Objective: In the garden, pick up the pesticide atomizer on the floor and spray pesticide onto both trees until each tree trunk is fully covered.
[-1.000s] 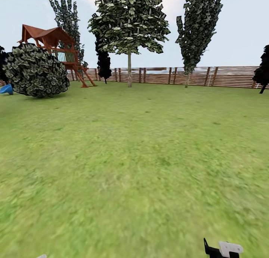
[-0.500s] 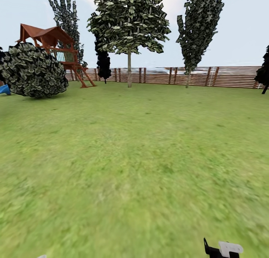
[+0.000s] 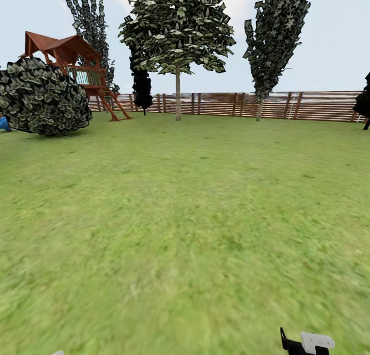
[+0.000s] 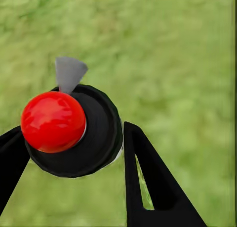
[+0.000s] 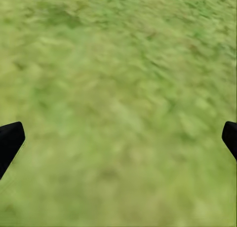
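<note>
The left pincer (image 4: pixel 74 153) grips the atomizer (image 4: pixel 74 131), carried ready for spraying; the right pincer (image 5: pixel 118 138) hangs open over the lawn (image 3: pixel 195 216).

We see a round bush (image 3: pixel 43 96) beside a red-roofed playhouse (image 3: pixel 77 67), with thin-stemmed leafy trees (image 3: pixel 177 31) before the slatted fence (image 3: pixel 288 105).

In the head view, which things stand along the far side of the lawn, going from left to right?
Round bush → wooden playhouse → broad tree with a pale trunk → tall narrow tree → dark tree at the right edge. The fence runs behind them.
</note>
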